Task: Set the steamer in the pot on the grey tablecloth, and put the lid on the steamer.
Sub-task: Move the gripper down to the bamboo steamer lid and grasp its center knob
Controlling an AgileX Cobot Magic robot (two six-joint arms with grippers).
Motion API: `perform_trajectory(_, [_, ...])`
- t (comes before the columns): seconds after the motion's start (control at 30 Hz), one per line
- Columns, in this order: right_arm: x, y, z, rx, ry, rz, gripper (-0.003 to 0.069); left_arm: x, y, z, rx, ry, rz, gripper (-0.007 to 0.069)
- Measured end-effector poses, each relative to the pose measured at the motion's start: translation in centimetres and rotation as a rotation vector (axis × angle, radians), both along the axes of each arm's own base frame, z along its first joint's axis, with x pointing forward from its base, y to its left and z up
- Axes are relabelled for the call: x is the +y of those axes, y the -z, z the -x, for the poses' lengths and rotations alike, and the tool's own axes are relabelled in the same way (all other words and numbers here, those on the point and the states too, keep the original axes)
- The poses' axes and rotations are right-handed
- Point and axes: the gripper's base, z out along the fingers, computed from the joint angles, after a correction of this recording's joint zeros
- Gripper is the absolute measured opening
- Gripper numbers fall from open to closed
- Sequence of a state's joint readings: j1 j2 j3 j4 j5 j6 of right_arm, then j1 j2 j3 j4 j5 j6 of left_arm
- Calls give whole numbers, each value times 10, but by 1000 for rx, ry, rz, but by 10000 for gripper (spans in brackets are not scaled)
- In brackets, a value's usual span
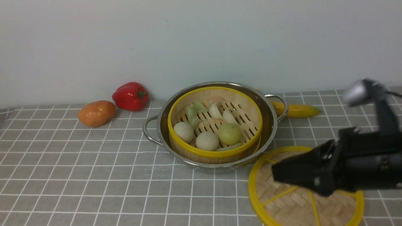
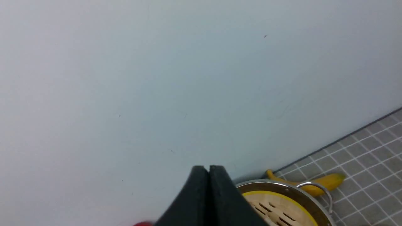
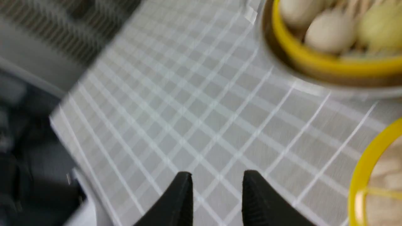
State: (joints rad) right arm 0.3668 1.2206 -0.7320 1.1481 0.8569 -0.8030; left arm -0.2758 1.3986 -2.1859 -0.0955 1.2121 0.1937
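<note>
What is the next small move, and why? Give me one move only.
Probably bring the right hand down onto the yellow rim of the lid and close on it. The steamer already sits in the pot. The lid lies flat on the grey tablecloth beside the pot, and the hand's fingers stand apart with nothing between them.

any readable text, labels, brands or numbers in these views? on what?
None: no text, label, brand or number shows on the pot, steamer, lid, tablecloth, pepper or banana.
The right wrist view is blurred; no print can be made out there.
</note>
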Motion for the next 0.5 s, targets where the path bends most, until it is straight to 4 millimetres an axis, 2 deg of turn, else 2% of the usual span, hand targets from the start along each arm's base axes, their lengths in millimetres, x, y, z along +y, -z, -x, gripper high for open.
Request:
perform_trajectory(0.03, [6,11,1,13,-39,72,242,4,1,15,-3,4,-5,-23])
perform_trajectory(0.1, [8,23,-1,33,-44,168,235,9,8,34,12,6,-14,-23])
perform_trajectory(0.2, [1,37,-18,45,45,353,207,19,40,67,89,8,-40,-23])
perform_trajectory(0.27, [-4,37,-27,26,83,449,193,23,59,80,133,9,-54,-23])
perform_trajectory(0.33, [-7,28,-43,14,173,523,178,27,92,97,206,9,-75,-23])
perform_trajectory(0.4, [-10,22,-54,2,228,575,176,32,112,114,232,7,-81,-23])
perform_trajectory(0.5, [-9,10,-74,0,299,641,185,40,163,144,313,3,-87,-22])
